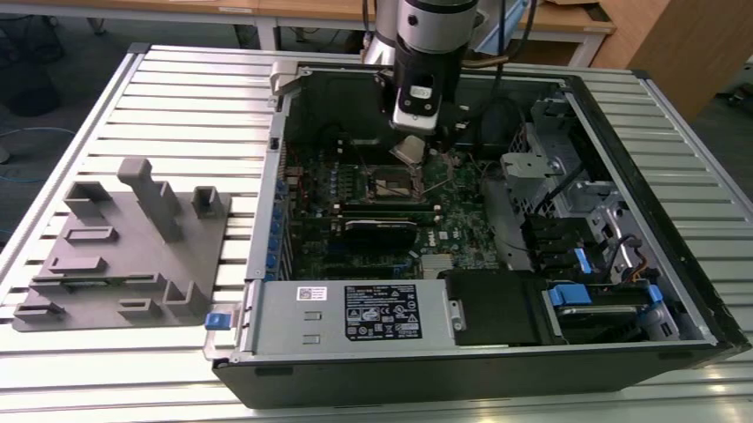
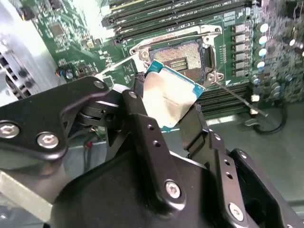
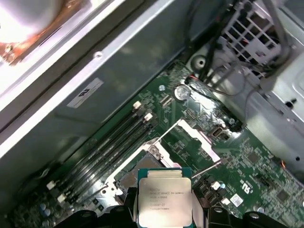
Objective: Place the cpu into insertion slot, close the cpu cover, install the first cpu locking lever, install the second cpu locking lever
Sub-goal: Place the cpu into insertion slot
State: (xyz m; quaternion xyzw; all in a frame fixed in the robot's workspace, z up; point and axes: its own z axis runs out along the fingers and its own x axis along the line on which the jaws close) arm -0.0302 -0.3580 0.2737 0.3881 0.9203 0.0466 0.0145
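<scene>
My gripper is shut on the cpu, a flat square chip with a dull silver top and a green edge, clamped between both fingers. It hangs tilted a short way above the insertion slot, the dark square socket with a silvery rim on the green board. In the first wrist view the cpu sits over the insertion slot, and the cpu cover stands swung open beside it. Thin wire levers stick out from the socket. In the exterior view the gripper hovers over the insertion slot.
The open computer case lies on a slatted metal table. Long black memory slots flank the socket. A drive cage and cables fill the exterior view's right. A grey parts fixture stands on the table at that view's left.
</scene>
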